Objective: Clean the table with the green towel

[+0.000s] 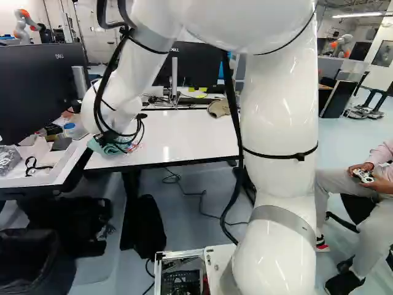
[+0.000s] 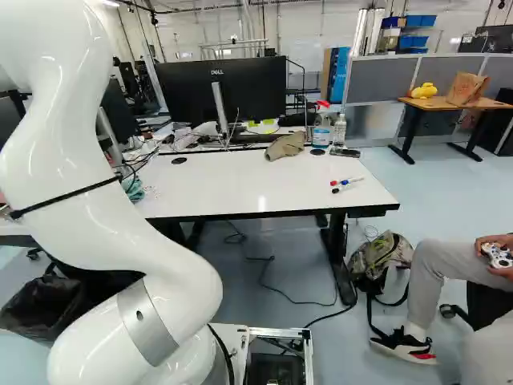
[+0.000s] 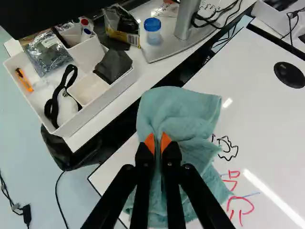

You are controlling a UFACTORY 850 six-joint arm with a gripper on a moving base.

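Note:
At the table's left end in the left base view, my gripper (image 1: 116, 136) is low over the green towel (image 1: 105, 147), partly hidden by cables. In the wrist view the gripper (image 3: 157, 143) is shut on the bunched green towel (image 3: 178, 114), which spreads ahead of and under the fingers on the white table (image 3: 267, 114). Beside the towel are a black drawn outline (image 3: 228, 148) and red marks (image 3: 239, 205) with thin blue lines. The right base view shows a bit of the towel (image 2: 136, 191) behind my arm.
Next to the towel's table stands a second desk with a white tray (image 3: 105, 98), a blue-capped jar (image 3: 152, 31) and a monitor stand. A brown cloth (image 2: 285, 146), markers (image 2: 346, 182) and bottles are farther along the table. A seated person is at the right. Another robot (image 1: 26, 23) stands far back.

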